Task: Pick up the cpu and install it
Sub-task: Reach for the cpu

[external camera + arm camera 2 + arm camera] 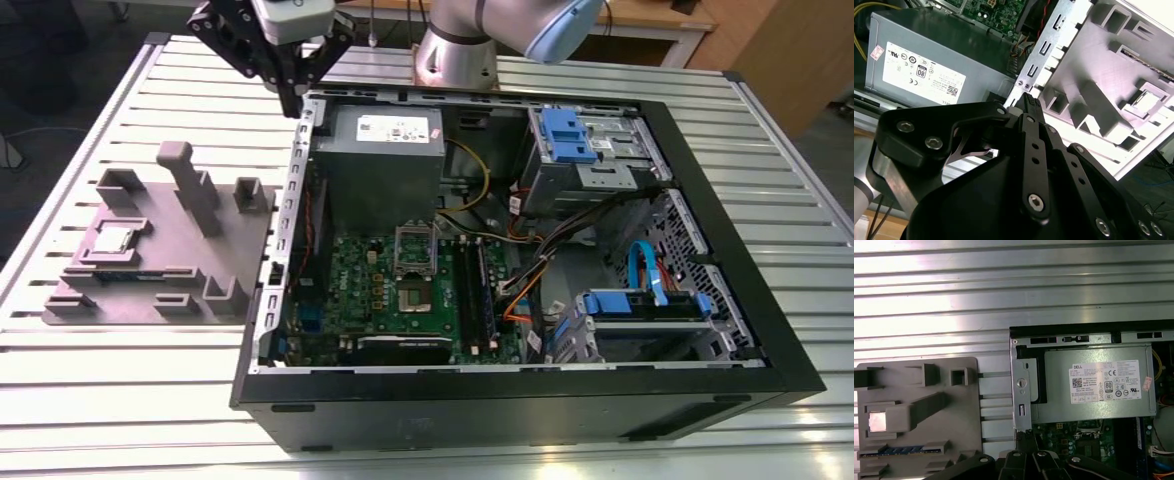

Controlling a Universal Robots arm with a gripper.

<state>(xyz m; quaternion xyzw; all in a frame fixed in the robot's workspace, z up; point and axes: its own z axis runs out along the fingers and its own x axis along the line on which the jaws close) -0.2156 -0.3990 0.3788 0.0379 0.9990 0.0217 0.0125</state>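
CPU [118, 238] lies flat in a shallow recess of the grey holder block [200, 270], which stands on the slatted metal table [134, 400] just beside the open computer case [534, 385], on the exterior view's left. Its metal top catches the light and shows as a bright square in the first wrist view [877, 421].

The gripper [291, 106] hangs well apart from the chip, over the far corner of the case where the rear panel meets the grey power supply [380, 150]. Its two black fingers are pressed together to a single point, with no gap between them and nothing held. In the second wrist view the tips [1028, 100] line up with the perforated rear edge of the case. From where I stand I cannot say whether they touch that edge or hang just above it.

The gripper's upper body is cut off at the top of the exterior view, and the arm's base is partly hidden behind the case. Down on the green motherboard [360, 290] the socket [416, 295] looks uncovered, with its metal frame tipped up behind it, though the detail is hard to make out. In the first wrist view the gripper's own linkage covers much of the board.
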